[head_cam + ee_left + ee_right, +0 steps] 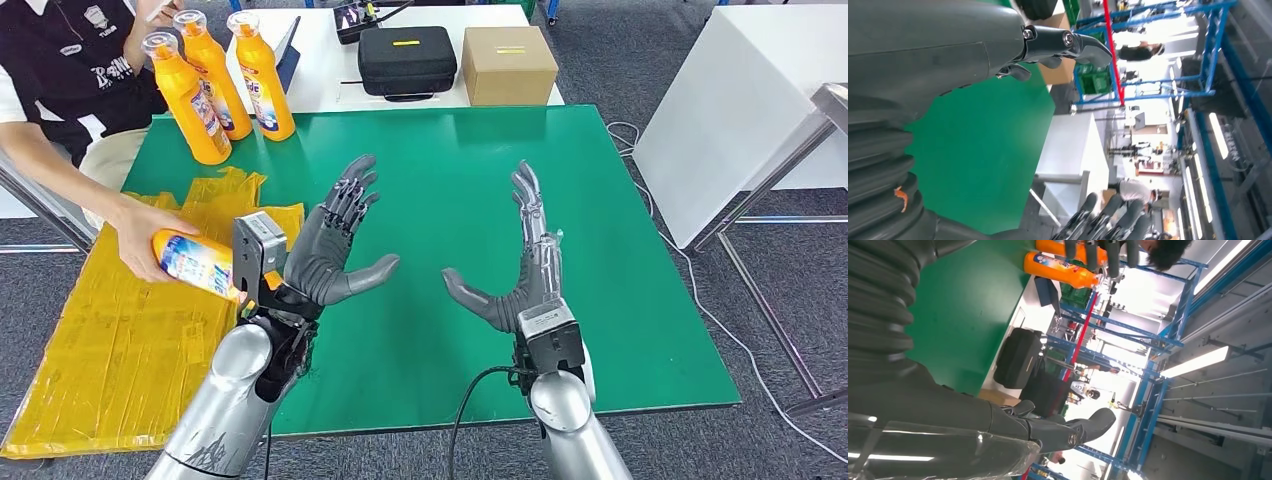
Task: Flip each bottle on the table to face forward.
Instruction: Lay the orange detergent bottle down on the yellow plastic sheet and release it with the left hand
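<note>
Three orange bottles with clear caps and blue labels stand at the far left of the green table: one in front, one behind it, one to their right. A person's hand holds a fourth orange bottle on its side above the yellow sheets, just left of my left wrist. My left hand and right hand hover over the table's middle, palms facing each other, fingers spread, holding nothing. Two of the standing orange bottles show at the top of the right wrist view.
Yellow plastic sheets cover the table's left front corner. A black case and a cardboard box sit on the white table behind. A person sits at the far left. A white table stands to the right.
</note>
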Available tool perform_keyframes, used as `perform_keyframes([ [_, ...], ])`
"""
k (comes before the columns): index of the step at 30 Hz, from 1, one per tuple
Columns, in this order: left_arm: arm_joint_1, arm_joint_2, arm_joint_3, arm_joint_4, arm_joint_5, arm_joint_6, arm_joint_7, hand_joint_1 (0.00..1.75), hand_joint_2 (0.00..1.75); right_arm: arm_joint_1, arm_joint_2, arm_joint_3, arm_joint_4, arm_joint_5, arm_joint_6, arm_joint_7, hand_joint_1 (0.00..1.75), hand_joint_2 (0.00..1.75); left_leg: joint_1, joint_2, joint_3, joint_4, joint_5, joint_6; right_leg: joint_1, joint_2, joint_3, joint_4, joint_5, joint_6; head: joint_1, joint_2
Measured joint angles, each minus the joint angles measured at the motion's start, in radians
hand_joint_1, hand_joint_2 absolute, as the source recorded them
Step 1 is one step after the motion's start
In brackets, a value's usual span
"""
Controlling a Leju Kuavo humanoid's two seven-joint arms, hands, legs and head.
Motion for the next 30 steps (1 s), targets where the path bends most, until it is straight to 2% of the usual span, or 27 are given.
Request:
perform_keyframes([
  [5,0.024,0.019,0.033,-0.062,-0.144,0.051,-0.054,0.0,1.75,0.007,0.0,-0.001,0.002,0.013,0.006,0.0,0.0,1.75,0.001,0.0,0.0,0.0,0.0,0.0,0.001,0.0,0.0,0.0,0.0,0.0,0.0,0.0],
  [10,0.088,0.047,0.089,-0.166,-0.328,0.068,-0.102,0.0,1.75,0.01,0.0,-0.003,0.003,0.005,0.018,0.0,0.0,1.75,0.001,0.0,0.0,0.0,0.0,0.0,0.002,0.0,0.0,0.0,0.0,0.0,0.0,0.0],
  [23,0.193,0.085,0.149,-0.277,-0.359,0.066,-0.158,0.0,1.75,0.01,-0.003,-0.006,0.006,-0.011,0.01,-0.001,0.0,1.75,0.001,0.0,0.0,0.0,0.0,0.0,0.001,0.0,0.0,0.0,0.0,0.0,0.0,0.0],
  [30,0.21,0.092,0.17,-0.295,-0.346,0.051,-0.162,0.0,1.75,0.008,-0.006,-0.006,0.006,-0.016,-0.003,-0.001,0.0,1.75,0.001,0.0,0.0,0.0,0.0,0.0,0.002,0.0,0.0,0.0,0.0,0.0,0.0,0.0],
])
